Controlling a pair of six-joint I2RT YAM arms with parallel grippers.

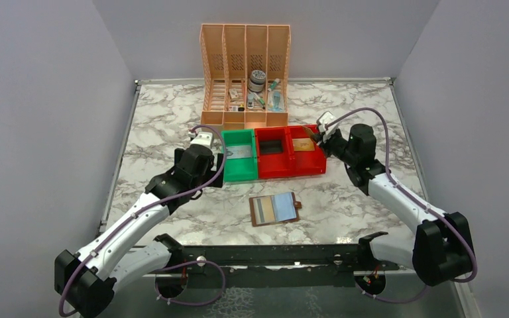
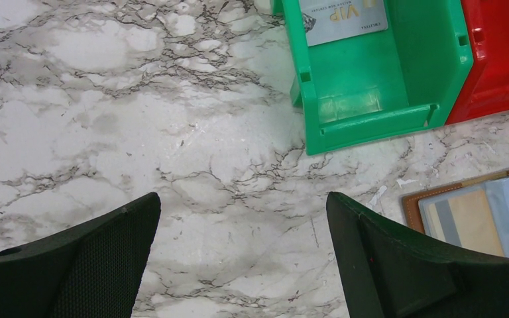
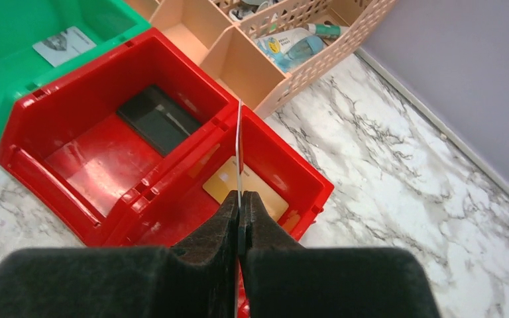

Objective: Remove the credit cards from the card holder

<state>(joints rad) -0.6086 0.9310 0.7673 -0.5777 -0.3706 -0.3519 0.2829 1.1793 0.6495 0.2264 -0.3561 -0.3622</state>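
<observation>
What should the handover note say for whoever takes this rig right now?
Left gripper: fingers open, empty, over bare table left of green bin.
Right gripper: shut on held card, edge-on above right red bin.
Done: pale card in green bin, dark card in middle red bin, tan card in right red bin.
Left: release held card; card holder lies open with remaining cards in its slots.
</observation>
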